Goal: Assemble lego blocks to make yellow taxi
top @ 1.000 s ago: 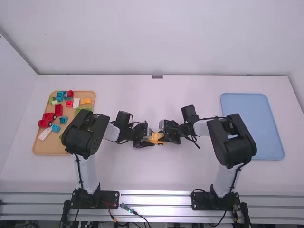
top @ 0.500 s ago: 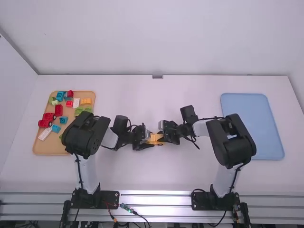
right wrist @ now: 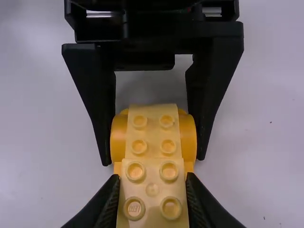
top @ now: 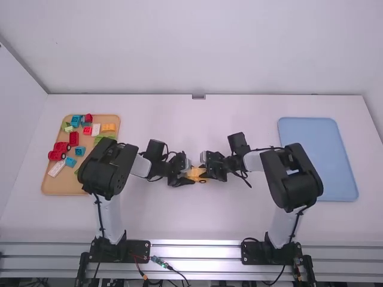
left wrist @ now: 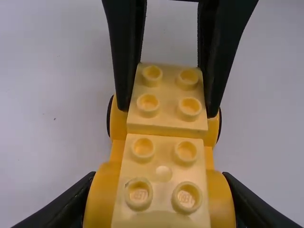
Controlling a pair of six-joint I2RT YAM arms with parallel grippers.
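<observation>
While yellow chassis point(right wrist: 118, 142) is held mid-counter point(top: 191, 221) by left tool point(right wrist: 154, 160), closed across sides, pale end block point(right wrist: 152, 191) is pinched by right tool point(left wrist: 167, 112). Block-seating apparently in hand; next, firm even pressing required before release.

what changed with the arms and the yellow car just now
The white-and-black left arm's wrist drew slightly back toward its base, then returned roughly where it was; no new grip or release is visible. The matching right arm, yellow block car and tan tray look unmoved.
</observation>
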